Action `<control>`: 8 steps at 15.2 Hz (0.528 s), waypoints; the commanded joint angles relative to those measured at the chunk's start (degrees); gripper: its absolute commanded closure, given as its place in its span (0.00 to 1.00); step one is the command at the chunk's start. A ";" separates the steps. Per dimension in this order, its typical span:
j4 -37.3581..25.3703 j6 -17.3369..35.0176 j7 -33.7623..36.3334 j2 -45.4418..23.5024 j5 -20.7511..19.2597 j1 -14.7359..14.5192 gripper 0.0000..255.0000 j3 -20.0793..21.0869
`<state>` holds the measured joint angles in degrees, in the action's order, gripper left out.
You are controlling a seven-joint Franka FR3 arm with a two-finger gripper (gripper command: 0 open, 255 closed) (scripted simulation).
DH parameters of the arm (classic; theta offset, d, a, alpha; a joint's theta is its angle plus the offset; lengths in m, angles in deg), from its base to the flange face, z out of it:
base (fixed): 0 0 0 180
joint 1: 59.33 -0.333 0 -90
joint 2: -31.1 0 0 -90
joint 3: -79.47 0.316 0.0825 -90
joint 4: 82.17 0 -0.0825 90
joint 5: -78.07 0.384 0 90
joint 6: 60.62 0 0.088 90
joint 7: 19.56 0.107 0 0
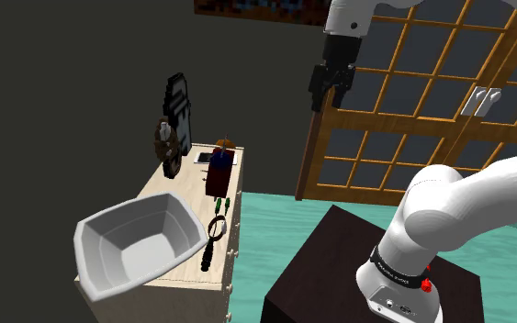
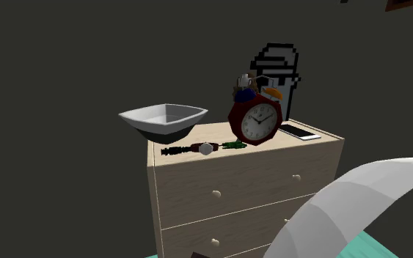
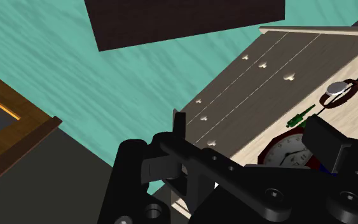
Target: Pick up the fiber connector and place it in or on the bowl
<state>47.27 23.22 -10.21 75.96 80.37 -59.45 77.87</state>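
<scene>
The small green connector (image 2: 233, 144) lay flat on the dresser (image 2: 256, 176), near the front edge and just before the red clock (image 2: 256, 121). Its long axis ran along that edge, in line with the watch (image 2: 206, 148); I couldn't tell which end led. The shoulder camera gave me mere green flecks. The bowl (image 2: 164, 121) overhung the dresser's end beyond the watch. The claw (image 1: 328, 90) hung high, fingers apart, empty.
</scene>
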 commanded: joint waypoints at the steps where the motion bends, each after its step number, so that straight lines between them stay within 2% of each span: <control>1: 0.00 0.00 0.00 0.00 0.00 0.00 0.00 0.00; 8: 6.36 8.51 14.36 -2.89 6.02 0.30 0.00 8.70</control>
<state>52.60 30.34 1.85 73.45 85.42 -59.13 85.19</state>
